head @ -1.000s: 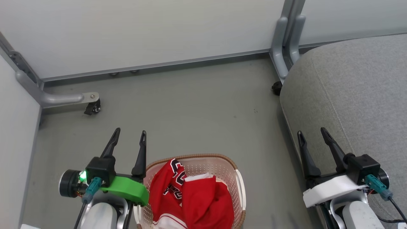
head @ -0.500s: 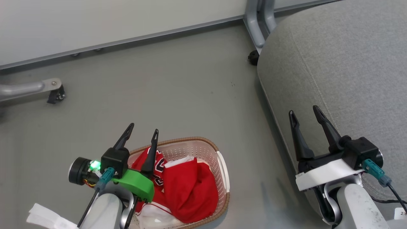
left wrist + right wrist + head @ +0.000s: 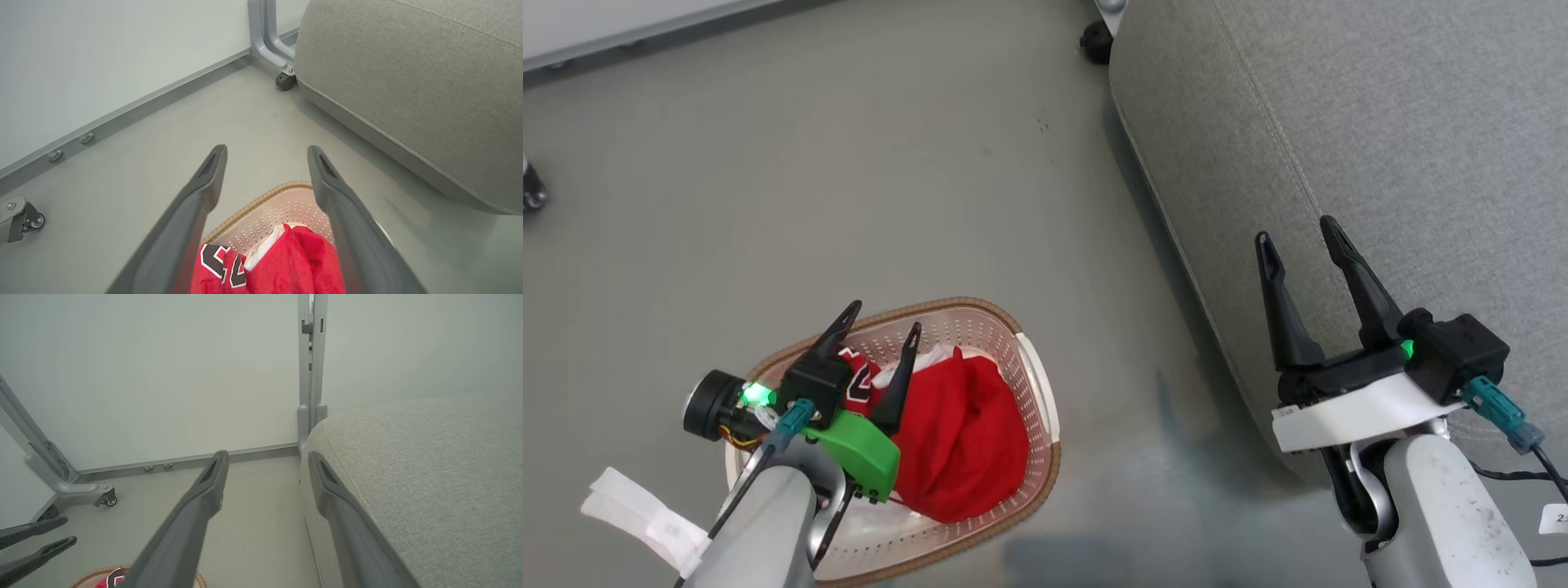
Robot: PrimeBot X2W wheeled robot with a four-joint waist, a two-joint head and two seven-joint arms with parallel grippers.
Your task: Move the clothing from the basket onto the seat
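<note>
Two sets of jaws wide apart, empty | left gripper (image 3: 884, 315) above clothing (image 3: 964, 425) in basket (image 3: 1046, 465) | right gripper (image 3: 1294, 229) over seat (image 3: 1339, 106) edge

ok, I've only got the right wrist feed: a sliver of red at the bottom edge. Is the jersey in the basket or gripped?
Observer: In the basket. The head view shows the jersey bunched inside it.
Operator: Left fingers closed on it?
Observer: No. The left gripper is open over the basket. In the left wrist view the jersey lies below, between the fingers, not pinched.
Operator: How does the basket sit against the seat?
Observer: Apart. It stands on the floor to the left of the seat, with a strip of bare floor between them.
</note>
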